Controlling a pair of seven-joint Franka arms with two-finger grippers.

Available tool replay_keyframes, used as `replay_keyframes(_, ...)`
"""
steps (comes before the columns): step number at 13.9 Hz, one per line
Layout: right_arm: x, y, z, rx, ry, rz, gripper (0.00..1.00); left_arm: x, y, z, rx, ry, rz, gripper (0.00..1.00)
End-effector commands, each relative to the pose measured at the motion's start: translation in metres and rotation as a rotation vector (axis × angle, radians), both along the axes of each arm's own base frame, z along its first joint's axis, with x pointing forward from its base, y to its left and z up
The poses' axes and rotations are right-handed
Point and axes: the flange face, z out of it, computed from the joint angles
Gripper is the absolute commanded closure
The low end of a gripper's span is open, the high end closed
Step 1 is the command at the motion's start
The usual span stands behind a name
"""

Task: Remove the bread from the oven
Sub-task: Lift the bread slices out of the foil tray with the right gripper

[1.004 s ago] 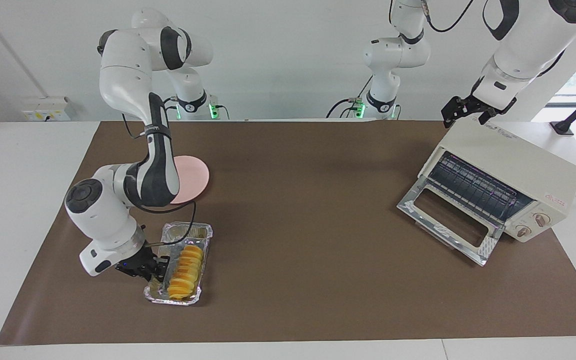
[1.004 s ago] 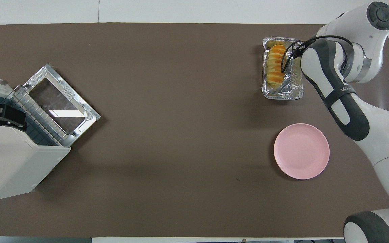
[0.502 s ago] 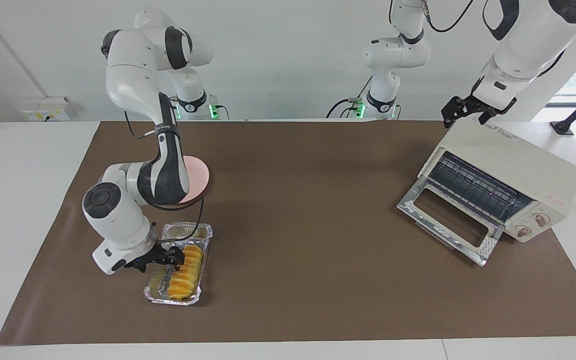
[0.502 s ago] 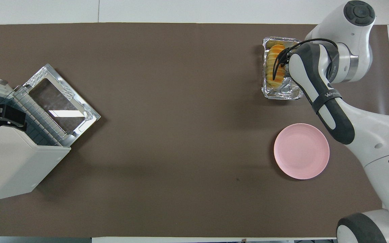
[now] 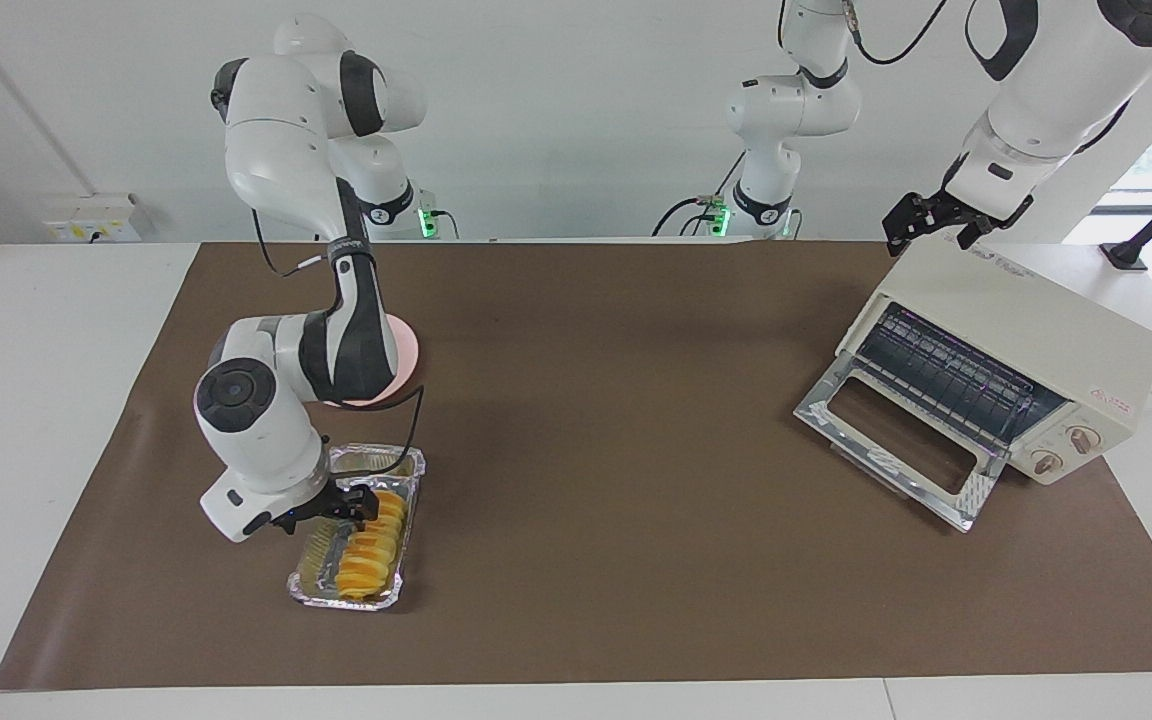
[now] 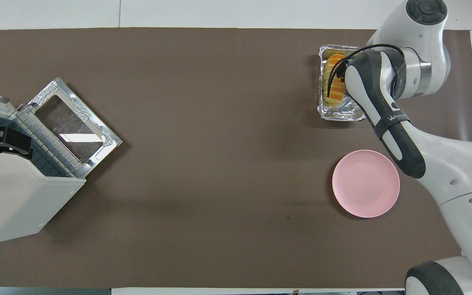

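The bread (image 5: 370,546) is lying in a crinkled foil tray (image 5: 404,458) on the brown mat (image 5: 596,560) covering the bench (image 5: 36,330), at the lower left of the facing view and the upper right of the overhead view, well apart from the oven (image 5: 996,365). The right gripper (image 5: 348,503) is hanging over the tray's end that lies nearer to the robots, just above the loaf; its fingers are parted, but whether they are touching the bread, I cannot tell. In the overhead view the right arm's forearm is covering much of the tray (image 6: 340,114), with most of the bread (image 6: 332,78) showing beside it. A round pink plate (image 6: 366,183) is sitting on the mat nearer to the robots than the tray, partly hidden by the arm in the facing view. The oven is standing at the right of the facing view with its glass door (image 5: 894,443) dropped open and its wire rack (image 5: 946,375) showing bare. The left gripper (image 5: 921,220) is waiting over the oven's top corner at the upper right of that view; its fingers are parted.
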Motion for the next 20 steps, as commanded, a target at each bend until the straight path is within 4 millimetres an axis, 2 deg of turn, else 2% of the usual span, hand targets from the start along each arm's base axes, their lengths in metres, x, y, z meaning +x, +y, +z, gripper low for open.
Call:
replay_keyframes(1, -0.004, 0.018, 0.008, -0.019, 0.008, 0.005, 0.0, -0.004, 0.001, 0.004, -0.013, -0.016, 0.007, 0.0)
replay_keyframes(4, -0.003, 0.034, 0.007, -0.055, -0.021, -0.008, 0.0, -0.004, 0.001, 0.004, -0.013, -0.016, 0.007, 0.0)
replay_keyframes(6, 0.001, 0.039, -0.002, -0.058, -0.044, -0.004, 0.0, -0.004, 0.001, 0.004, -0.013, -0.016, 0.007, 0.0)
replay_keyframes(7, -0.001, 0.052, -0.004, -0.056, -0.046, -0.009, 0.0, -0.004, 0.001, 0.004, -0.013, -0.016, 0.007, 0.0)
replay_keyframes(12, -0.001, 0.052, -0.021, -0.056, -0.054, -0.019, 0.0, -0.004, 0.001, 0.004, -0.013, -0.016, 0.007, 0.0)
replay_keyframes(17, 0.0, 0.045, -0.023, -0.053, -0.052, -0.028, 0.0, -0.004, 0.001, 0.004, -0.013, -0.016, 0.007, 0.0)
replay_keyframes(20, 0.0, 0.053, -0.029, -0.026, -0.098, -0.065, 0.0, -0.004, 0.001, 0.004, -0.013, -0.016, 0.007, 0.0)
